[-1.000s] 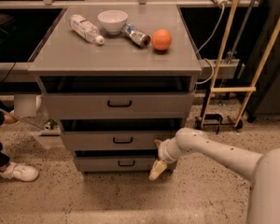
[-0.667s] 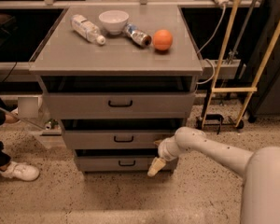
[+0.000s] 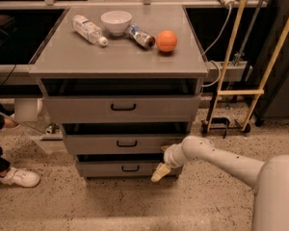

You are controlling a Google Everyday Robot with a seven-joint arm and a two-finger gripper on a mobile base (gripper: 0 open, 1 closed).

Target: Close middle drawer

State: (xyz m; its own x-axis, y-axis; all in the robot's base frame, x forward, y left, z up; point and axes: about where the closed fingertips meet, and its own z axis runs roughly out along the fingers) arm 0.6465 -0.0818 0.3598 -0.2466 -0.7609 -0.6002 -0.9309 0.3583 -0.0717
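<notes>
Speckled floor (image 3: 86,206), with a grey cabinet (image 3: 120,61) standing on it whose top carries a plastic bottle (image 3: 89,29) lying down, a white bowl (image 3: 116,21), a can on its side and an orange (image 3: 166,41). Middle drawer (image 3: 96,144) sits between the top drawer (image 3: 77,109) and the bottom drawer (image 3: 101,168), pulled out a little, with a dark gap showing above its front. Gripper (image 3: 160,173) hangs tip-down just below the right end of that front, before the bottom drawer's right end, holding nothing visible; it is open.
</notes>
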